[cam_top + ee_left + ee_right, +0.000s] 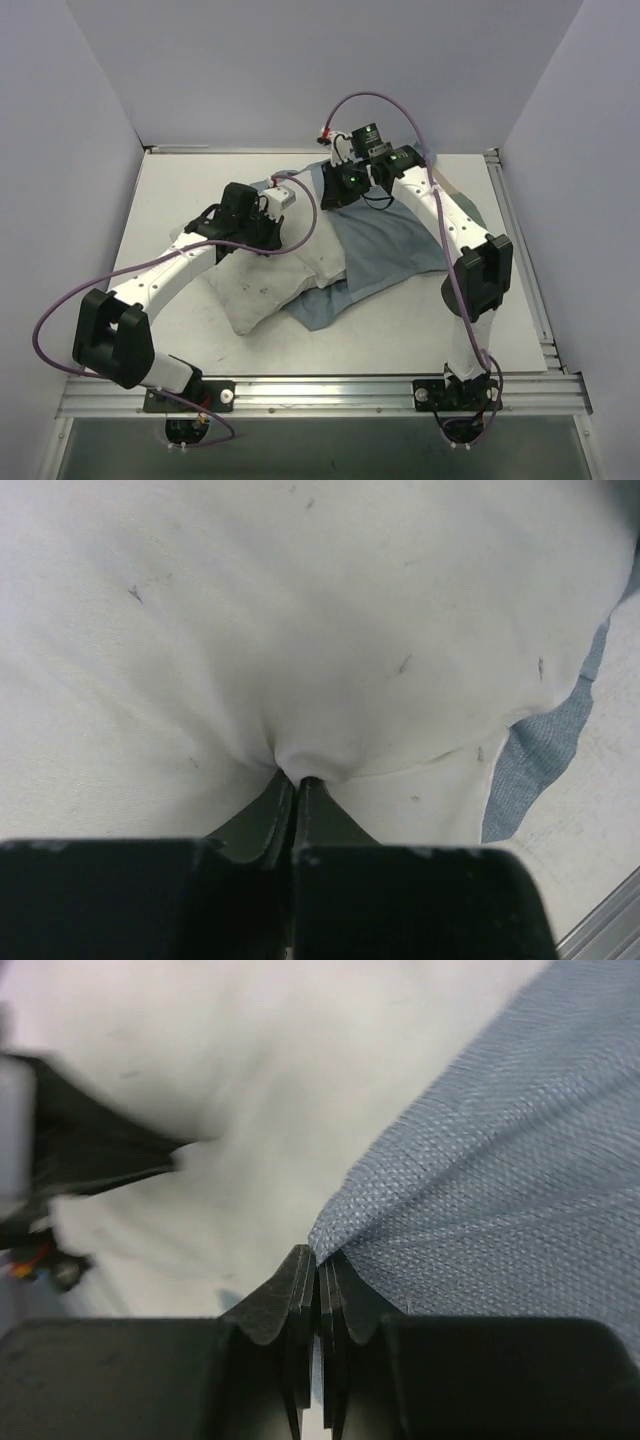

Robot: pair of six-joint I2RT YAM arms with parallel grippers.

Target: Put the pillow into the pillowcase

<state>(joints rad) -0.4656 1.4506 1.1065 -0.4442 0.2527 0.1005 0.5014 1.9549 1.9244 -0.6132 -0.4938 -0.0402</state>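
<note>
Nearest, at the front edge of the desk (400, 340), the two arm bases sit side by side. Just beyond them the pillow (260, 290) lies slantwise across the middle of the desk. Its near corner rests on bare desk and its right flank lies over the pillowcase (390, 250), which spreads limp to the right and back.

Farther in, the left gripper (297, 778) is pinched tight on a small pucker of the pillow's cover near its middle. The right gripper (318, 1258), just beside it, is clamped thin on an edge of the pillowcase. I cannot tell whether that pinch takes one layer or both.

The step in hand looks like opening the mouth and feeding the pillow's end in. To do it well, the right gripper should lift only the upper layer, so that a gap forms. The left should then draw the pillow's end low and slowly into that gap, since so small a pucker may slip under a quick pull. The lifted edge should be held taut and high above the plump corner.

Counted: one pillow, one pillowcase, two arms, two grippers.
</note>
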